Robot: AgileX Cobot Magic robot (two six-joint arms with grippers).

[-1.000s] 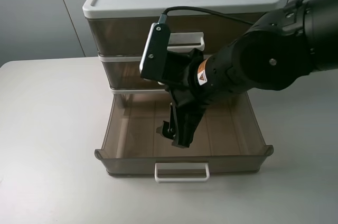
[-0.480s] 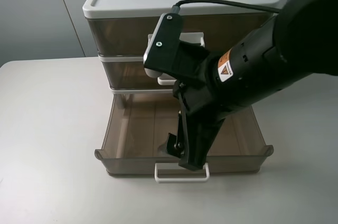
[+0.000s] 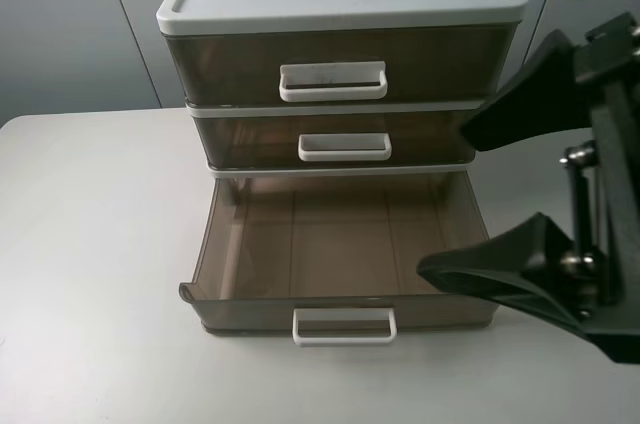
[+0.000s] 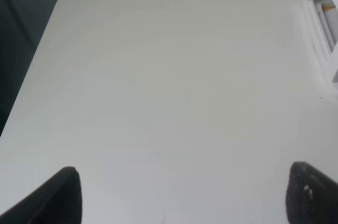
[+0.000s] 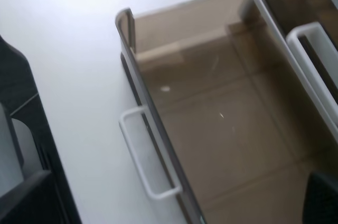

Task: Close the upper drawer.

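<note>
The upper drawer (image 3: 250, 139), middle of the stack, sits flush in its frame beneath the tall drawer (image 3: 230, 64), its white handle (image 3: 345, 147) facing out; by the look of it, the closing is done. Below it, the lowest drawer (image 3: 340, 234) stands pulled well out and empty. The right gripper (image 3: 445, 202) hangs beside that open drawer, jaws spread wide, holding nothing. The left gripper (image 4: 185, 197) hovers over bare table (image 4: 169, 76) well apart from the stack, jaws likewise spread and empty.
</note>
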